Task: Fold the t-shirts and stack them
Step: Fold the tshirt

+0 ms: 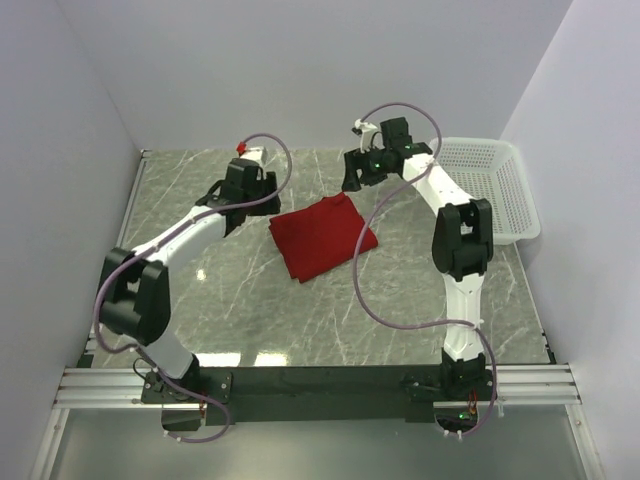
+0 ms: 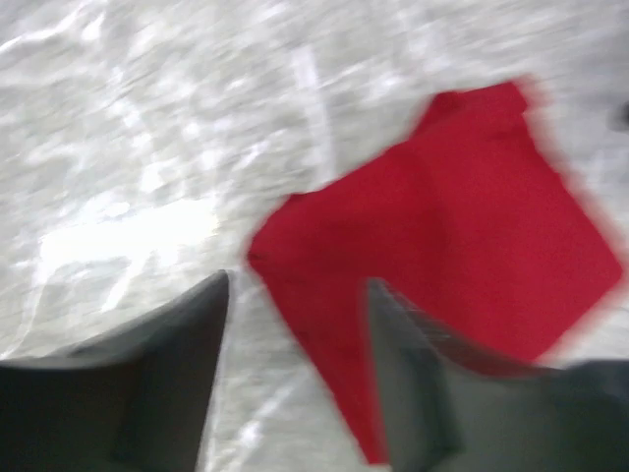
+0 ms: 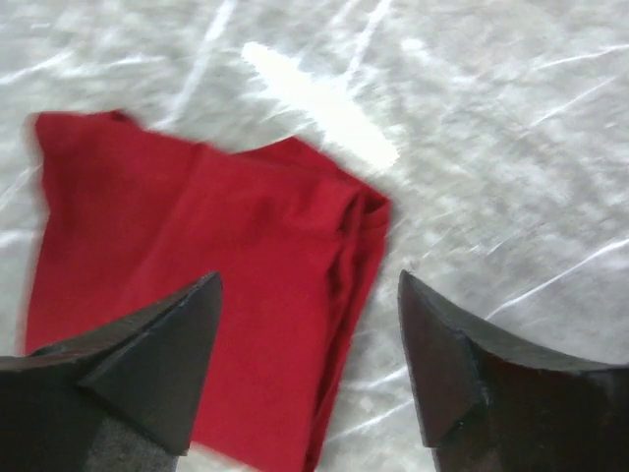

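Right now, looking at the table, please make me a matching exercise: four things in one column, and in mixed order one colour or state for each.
Things:
1 t-shirt
2 basket
3 left gripper
4 table

Descriptions:
a white mesh
b grey marble pattern
c red, folded, lying flat
d open, holding nothing

Pairs: 1-c, 2-a, 3-d, 4-b

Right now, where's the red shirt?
In the top view, the folded shirt lies flat near the middle of the table, with the basket off to its right at the table's far right.
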Robot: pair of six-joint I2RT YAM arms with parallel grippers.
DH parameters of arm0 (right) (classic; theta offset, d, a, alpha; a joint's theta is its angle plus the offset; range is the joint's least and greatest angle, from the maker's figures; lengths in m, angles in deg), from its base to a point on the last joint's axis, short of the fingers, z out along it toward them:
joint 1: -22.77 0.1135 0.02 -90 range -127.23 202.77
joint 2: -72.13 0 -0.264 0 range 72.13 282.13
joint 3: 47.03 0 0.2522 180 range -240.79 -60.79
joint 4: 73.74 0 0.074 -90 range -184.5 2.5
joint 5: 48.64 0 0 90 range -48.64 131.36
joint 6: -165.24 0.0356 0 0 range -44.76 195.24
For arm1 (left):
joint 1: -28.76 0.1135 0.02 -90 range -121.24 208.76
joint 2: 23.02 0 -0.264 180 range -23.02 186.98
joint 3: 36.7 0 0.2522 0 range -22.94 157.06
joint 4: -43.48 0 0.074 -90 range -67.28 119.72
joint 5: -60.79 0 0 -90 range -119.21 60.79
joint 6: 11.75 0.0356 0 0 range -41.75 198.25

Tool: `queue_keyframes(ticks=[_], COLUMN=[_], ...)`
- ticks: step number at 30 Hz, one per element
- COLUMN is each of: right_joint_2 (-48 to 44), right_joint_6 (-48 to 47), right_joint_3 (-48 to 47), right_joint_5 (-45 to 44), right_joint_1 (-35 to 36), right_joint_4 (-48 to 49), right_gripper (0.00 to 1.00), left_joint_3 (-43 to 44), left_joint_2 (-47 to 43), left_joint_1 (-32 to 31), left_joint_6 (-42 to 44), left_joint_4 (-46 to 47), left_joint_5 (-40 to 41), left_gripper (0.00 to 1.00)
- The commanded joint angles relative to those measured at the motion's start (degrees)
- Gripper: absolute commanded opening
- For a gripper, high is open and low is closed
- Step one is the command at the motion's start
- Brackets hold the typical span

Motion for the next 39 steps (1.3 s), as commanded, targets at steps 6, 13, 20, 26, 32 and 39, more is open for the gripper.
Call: queue_keyframes(ticks=[6,13,20,26,32,39], right_joint_2=[1.8,10.5,12.9,15.2,17.4,16.0], right_joint_6=[0.6,11.9,14.7,18.3,20.8,18.5], right_joint_3=[-5.4,-12.6,-13.3,-16.5,-20.7,-20.1], right_joint_5=[14.8,4.7,-2.2,-11.4,-16.9,-17.1], right_joint_1=[0.9,3.1,4.0,4.0,3.8,1.6], right_joint_4=[-8.8,-7.9,-7.5,-6.9,-6.2,-6.2], right_gripper=[0.14,0.17,0.17,0.18,0.18,0.24], left_joint_3=[-4.0,-0.7,1.4,2.1,1.7,2.1], left_joint_2=[0.2,7.8,12.7,14.8,15.5,13.6], left_joint_1=[0.1,0.0,0.2,0.7,1.3,2.0], left_joint_6=[-11.1,-14.6,-15.1,-15.5,-15.1,-14.3], left_joint_4=[11.0,13.2,11.8,11.6,9.2,8.9], left_joint_5=[-21.6,-22.3,-19.7,-18.8,-17.8,-13.6], left_gripper=[0.12,0.06,0.05,0.06,0.05,0.17])
